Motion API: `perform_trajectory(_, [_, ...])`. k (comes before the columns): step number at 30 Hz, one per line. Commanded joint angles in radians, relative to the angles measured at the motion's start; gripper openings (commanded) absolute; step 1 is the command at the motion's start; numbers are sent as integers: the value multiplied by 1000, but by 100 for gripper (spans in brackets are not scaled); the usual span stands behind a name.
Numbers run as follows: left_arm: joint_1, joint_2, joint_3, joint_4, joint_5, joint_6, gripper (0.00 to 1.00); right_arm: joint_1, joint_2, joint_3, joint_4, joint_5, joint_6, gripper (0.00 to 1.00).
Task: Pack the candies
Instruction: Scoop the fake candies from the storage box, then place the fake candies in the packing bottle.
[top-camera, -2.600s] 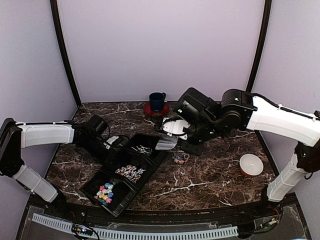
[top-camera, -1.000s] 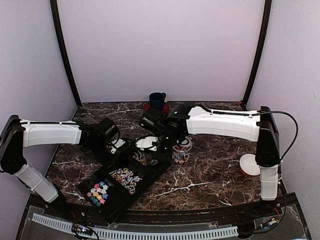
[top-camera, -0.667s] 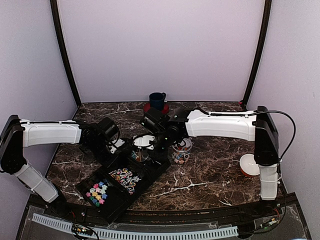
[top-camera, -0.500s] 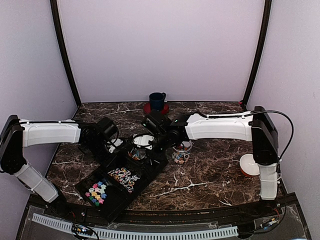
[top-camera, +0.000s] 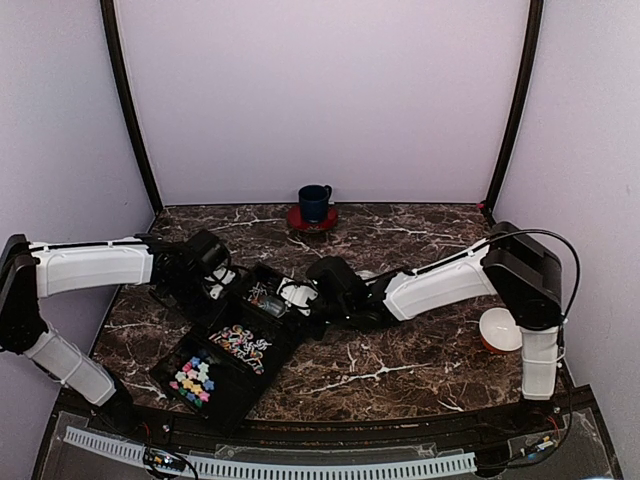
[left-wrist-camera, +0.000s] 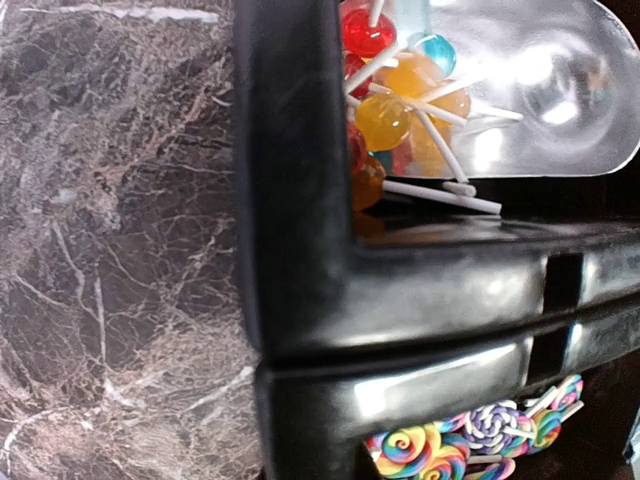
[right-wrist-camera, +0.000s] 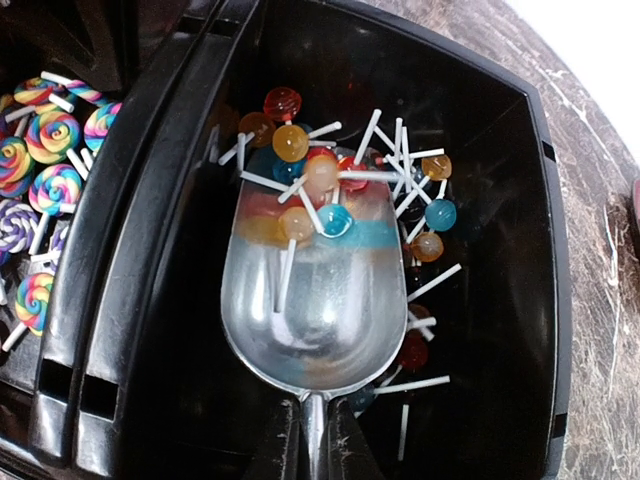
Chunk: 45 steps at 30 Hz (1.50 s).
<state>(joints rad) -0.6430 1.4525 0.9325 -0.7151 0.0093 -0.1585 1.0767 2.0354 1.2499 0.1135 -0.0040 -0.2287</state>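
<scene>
From above, my left gripper (top-camera: 215, 283) sits at the upper-left rim of the black three-compartment plastic tray (top-camera: 196, 338). It is closed and apparently pinching that rim. In the left wrist view, round ball lollipops with white sticks (left-wrist-camera: 385, 120) pile against the shiny metal scoop (left-wrist-camera: 540, 100) at upper right. In the right wrist view, my right gripper (right-wrist-camera: 312, 440) is clamped on the scoop's handle at the bottom edge, with lollipops heaped at its far lip. If I tilt forward while lifting, they could slide off, and crossed sticks may snag and drag others out.
</scene>
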Motion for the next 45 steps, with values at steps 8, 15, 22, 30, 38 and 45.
perform_trajectory(8, [-51,-110,46,150,115,94,0,29,64,-219,316,-29,-24,0])
perform_trajectory(15, [-49,-106,31,138,85,71,0,29,32,-301,432,21,-31,0])
perform_trajectory(22, [-49,-102,25,144,80,67,0,27,23,-346,521,65,-18,0])
perform_trajectory(30, [-16,-99,6,154,106,61,0,19,1,-391,605,81,0,0])
perform_trajectory(38, [17,-95,-21,179,129,65,0,3,-67,-430,608,78,2,0])
perform_trajectory(45, [22,-84,-34,196,132,72,0,-21,-150,-459,601,89,5,0])
